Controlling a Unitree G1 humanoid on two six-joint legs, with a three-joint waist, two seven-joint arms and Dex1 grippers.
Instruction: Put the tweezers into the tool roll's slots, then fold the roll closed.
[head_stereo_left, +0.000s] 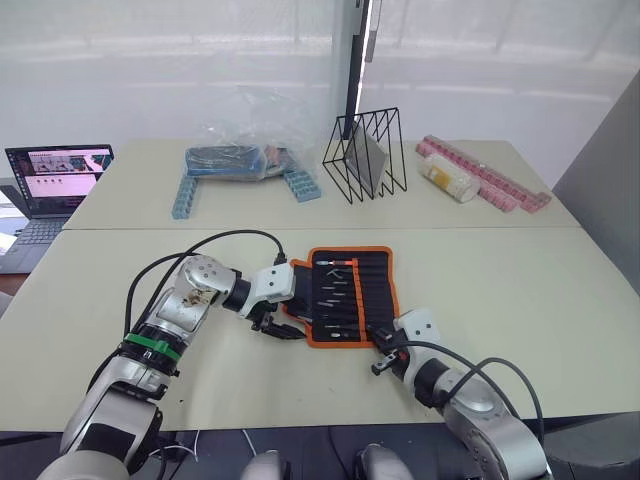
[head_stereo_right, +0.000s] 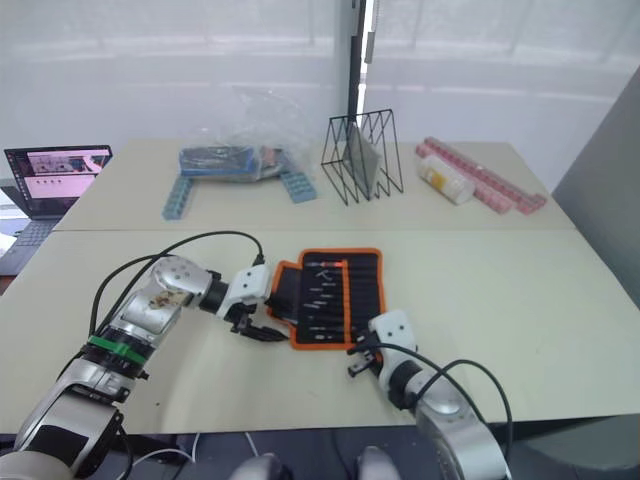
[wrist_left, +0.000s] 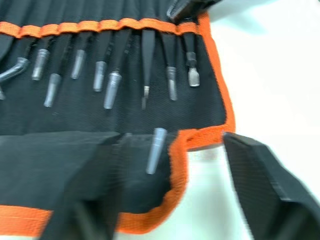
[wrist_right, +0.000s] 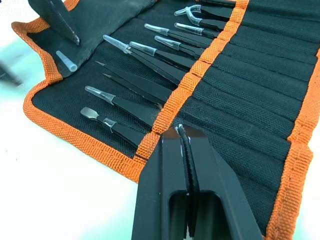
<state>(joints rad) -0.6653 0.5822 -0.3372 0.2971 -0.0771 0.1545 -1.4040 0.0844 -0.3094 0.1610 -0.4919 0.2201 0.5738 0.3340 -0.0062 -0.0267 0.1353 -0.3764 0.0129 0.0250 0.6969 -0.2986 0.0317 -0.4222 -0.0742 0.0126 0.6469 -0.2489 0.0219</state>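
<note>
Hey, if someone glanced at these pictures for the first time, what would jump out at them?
First, the black tool roll with orange trim, lying open near the front of the table with tweezers tucked in its slots. The left end effector sits open at the roll's left flap, and the right end effector is shut at the roll's near edge. Behind, a black wire rack stands on the far table.

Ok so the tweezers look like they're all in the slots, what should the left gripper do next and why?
Probably close the left gripper on the side flap and carry it over the tweezers. Its fingers are open around the tool roll edge, the flap lies open, and the tweezers sit in the slots, so folding seems next.
</note>
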